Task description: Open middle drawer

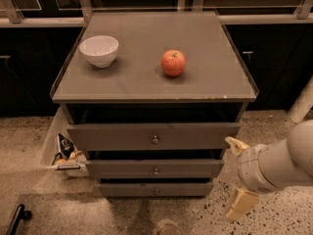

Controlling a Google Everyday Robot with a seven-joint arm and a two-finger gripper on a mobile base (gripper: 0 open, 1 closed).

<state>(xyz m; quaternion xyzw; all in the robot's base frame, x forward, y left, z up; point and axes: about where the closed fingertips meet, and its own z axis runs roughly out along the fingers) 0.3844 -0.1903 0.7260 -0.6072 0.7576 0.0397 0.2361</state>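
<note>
The middle drawer (127, 169) is the second of three grey-brown fronts of the cabinet, with a small round metal knob (156, 171) at its centre. It stands slightly out from the cabinet, under the taller top drawer (112, 136) and above the slim bottom drawer (127, 189). My gripper (229, 179) is at the cabinet's right side, level with the middle drawer and just off its right end. Its two pale fingers (236, 145) are spread wide, one above the other, holding nothing.
A white bowl (99, 50) and a red apple (173, 63) sit on the cabinet top (215, 77). A bin with snack packets (64, 153) stands on the floor at the cabinet's left. A black handle (15, 216) lies bottom left. A white post (303, 104) stands at the right.
</note>
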